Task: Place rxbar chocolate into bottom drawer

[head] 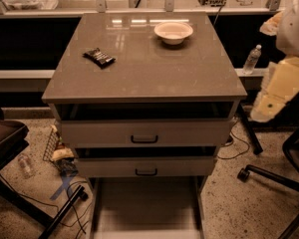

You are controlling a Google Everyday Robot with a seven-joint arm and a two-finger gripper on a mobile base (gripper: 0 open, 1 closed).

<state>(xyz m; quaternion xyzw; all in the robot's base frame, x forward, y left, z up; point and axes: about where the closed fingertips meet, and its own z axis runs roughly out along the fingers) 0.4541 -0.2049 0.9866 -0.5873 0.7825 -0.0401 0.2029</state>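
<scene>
Right at the near edge, the bottom drawer [144, 205] stands pulled out. Its pale floor is bare between low side rails, so there's open room straight down into it. To its left a dark chair leg [65, 208] and loose cables cross the speckled floor. To its right there's a chair base [271, 176] on a castor.

Moving up, the middle drawer [179, 167] and the top drawer [189, 132] show their fronts with dark handles, and both sit slightly proud of the cabinet frame. A small heap of litter [60, 153] leans by the left corner there, with a clear bottle [25, 166] lying nearby.

Now the grey tabletop [154, 76]. Its near edge overhangs the drawers, and the middle is wide and free. The rxbar chocolate [99, 57] lies flat on the left part, set at a slant and in from the left edge. The white bowl [173, 32] is farther back and to the right, well apart from the bar.

Off the right edge the robot's cream-and-white arm [281, 86] hangs beside the cabinet, clear of the top. The gripper itself is in sight, and it's wide open. A water bottle [251, 59] stands on the ledge just behind the arm.
</scene>
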